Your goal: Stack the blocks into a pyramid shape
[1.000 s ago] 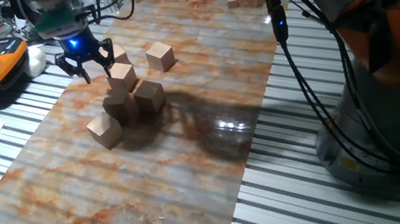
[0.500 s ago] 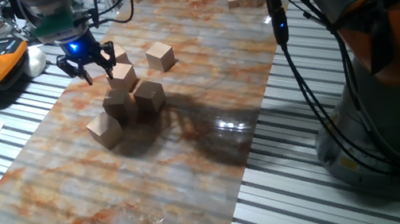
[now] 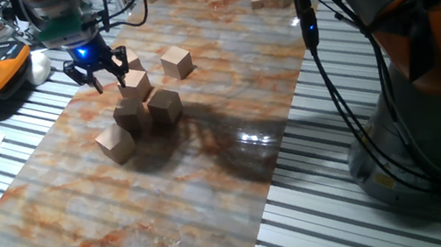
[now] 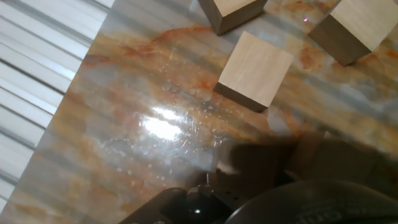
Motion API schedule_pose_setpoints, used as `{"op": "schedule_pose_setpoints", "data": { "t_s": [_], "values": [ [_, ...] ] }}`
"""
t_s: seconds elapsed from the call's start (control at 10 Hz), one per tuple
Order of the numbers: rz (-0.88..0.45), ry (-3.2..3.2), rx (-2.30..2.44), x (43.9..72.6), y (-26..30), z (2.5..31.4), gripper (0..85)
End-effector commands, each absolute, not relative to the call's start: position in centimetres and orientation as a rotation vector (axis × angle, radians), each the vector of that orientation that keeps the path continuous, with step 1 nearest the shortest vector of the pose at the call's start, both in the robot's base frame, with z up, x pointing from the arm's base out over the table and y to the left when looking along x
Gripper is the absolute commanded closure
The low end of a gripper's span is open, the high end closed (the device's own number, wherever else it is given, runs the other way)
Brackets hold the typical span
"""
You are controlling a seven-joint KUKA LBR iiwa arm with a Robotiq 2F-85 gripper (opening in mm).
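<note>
Plainly risky: gripper [image 3: 96, 76] half open, empty, just beside loose blocks [image 3: 136, 101], liable to bump a cube [image 3: 135, 85] descending

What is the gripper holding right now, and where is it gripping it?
Nothing. The gripper is open and empty, hovering beside the loose blocks without touching them.

Claw [image 3: 95, 74] open, empty, above mat, just left of loose blocks [image 3: 147, 110]
</note>
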State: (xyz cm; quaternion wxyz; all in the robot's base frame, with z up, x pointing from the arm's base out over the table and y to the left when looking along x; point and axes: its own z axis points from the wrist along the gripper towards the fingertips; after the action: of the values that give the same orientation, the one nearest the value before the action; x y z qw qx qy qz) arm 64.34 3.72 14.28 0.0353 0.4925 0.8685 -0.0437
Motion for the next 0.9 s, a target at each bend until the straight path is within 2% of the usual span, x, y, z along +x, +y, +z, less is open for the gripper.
{"op": "schedule_pose_setpoints", "data": {
  "t_s": [0.0,0.8],
  "values": [
    [-0.131,2.672,1.508,64.34,3.75,14.27,34.0],
    [-0.152,2.694,1.466,64.32,3.75,14.23,34.0]
  ]
}}
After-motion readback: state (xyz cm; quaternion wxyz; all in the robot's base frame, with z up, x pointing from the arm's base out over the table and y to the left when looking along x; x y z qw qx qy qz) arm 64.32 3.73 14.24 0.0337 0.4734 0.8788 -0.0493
